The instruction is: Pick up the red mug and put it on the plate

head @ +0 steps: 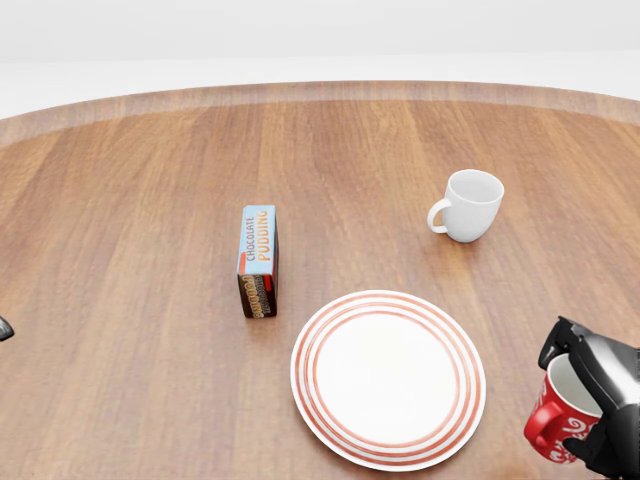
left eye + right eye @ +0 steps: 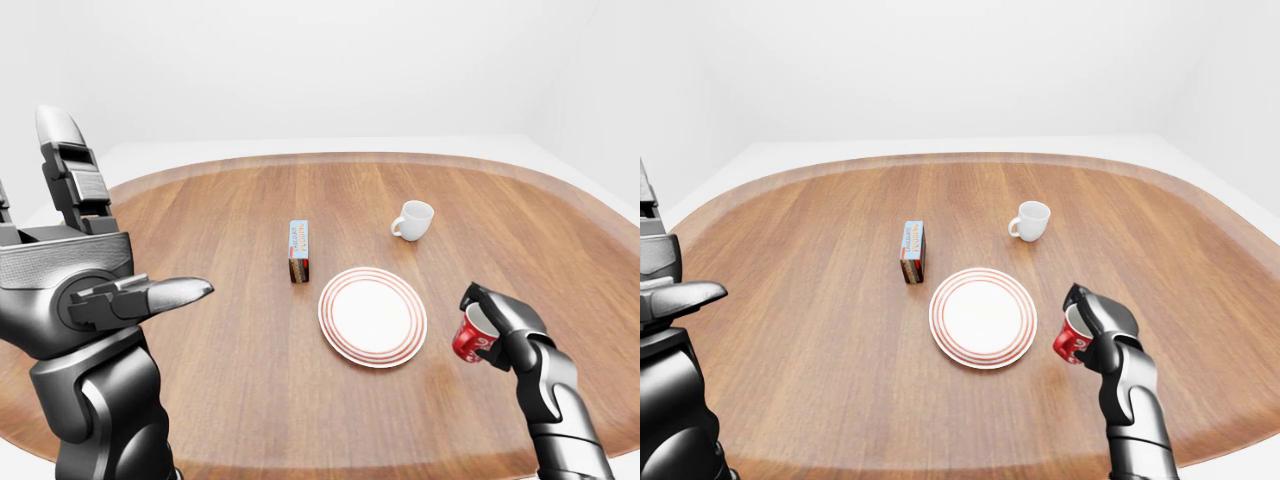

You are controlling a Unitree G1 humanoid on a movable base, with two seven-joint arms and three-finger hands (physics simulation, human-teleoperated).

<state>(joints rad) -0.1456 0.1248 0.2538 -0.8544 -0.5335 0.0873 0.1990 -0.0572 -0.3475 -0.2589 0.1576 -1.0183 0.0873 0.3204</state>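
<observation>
The red mug [image 1: 555, 415] with white swirls hangs a little above the wooden table, tilted, at the lower right of the head view. My right hand [image 1: 600, 400] is shut on it, dark fingers wrapped over its rim and side. Just left of the mug lies the white plate [image 1: 388, 378] with red rings, nothing on it. In the left-eye view my left hand [image 2: 120, 290] is raised at the far left with its fingers spread open, holding nothing.
A white mug [image 1: 468, 206] stands above and right of the plate. A chocolate pudding box [image 1: 258, 261] stands upright to the plate's upper left. The round table's rim [image 2: 300, 160] curves across the top.
</observation>
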